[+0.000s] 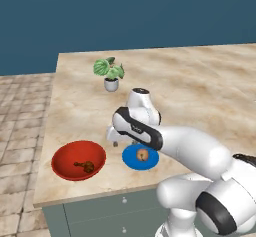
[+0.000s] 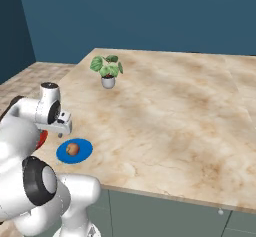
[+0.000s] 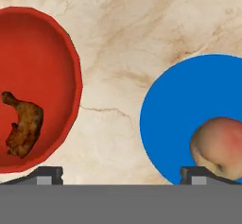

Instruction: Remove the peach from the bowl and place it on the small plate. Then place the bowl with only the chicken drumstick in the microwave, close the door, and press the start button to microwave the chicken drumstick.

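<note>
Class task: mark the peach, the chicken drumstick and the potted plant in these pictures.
peach (image 3: 218,145), hand view, its rounded top.
chicken drumstick (image 3: 23,128), hand view, its meaty middle.
potted plant (image 1: 110,70), left base view, its leaves.

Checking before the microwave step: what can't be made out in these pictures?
- Bowl: right base view, mostly hidden behind the arm.
- Bowl's left side and peach on the small plate: cut by the hand view's edges.
- End effector: left base view, fingers too small to judge.
</note>
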